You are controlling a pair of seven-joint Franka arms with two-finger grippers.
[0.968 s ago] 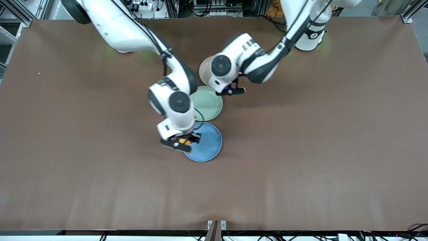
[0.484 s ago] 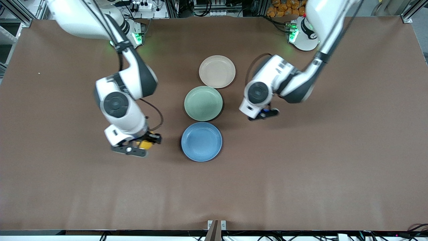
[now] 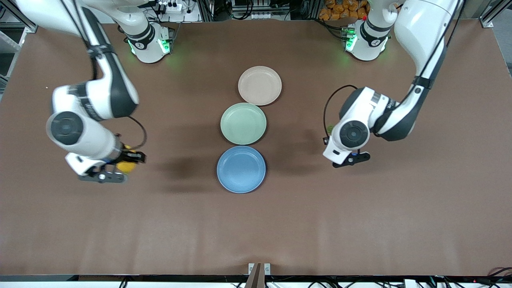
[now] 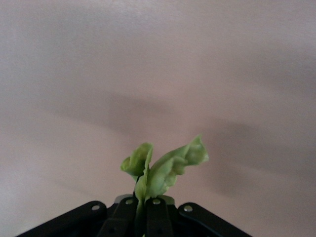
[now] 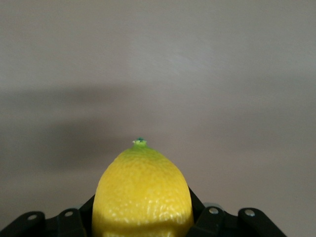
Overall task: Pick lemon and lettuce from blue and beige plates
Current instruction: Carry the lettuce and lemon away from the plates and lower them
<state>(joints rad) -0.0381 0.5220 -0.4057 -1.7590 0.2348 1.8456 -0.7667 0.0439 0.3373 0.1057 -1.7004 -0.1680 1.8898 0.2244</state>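
My right gripper (image 3: 120, 166) is shut on the yellow lemon (image 3: 127, 163) and holds it above bare table, toward the right arm's end, well away from the plates. The lemon fills the jaws in the right wrist view (image 5: 142, 192). My left gripper (image 3: 349, 158) is shut on the green lettuce (image 4: 163, 170) above bare table toward the left arm's end; in the front view the hand hides all but a bit of the leaf. The blue plate (image 3: 241, 169) is nearest the front camera and the beige plate (image 3: 260, 85) is farthest from it. Both plates hold nothing.
A pale mint-green plate (image 3: 243, 123) lies between the blue and beige plates, in one row with them at the table's middle. It also holds nothing. The brown table (image 3: 400, 220) is bare under both grippers.
Both arms swung away from the plates. The right carried the lemon off the blue plate toward its end. The left carried the lettuce from the beige plate toward its end.
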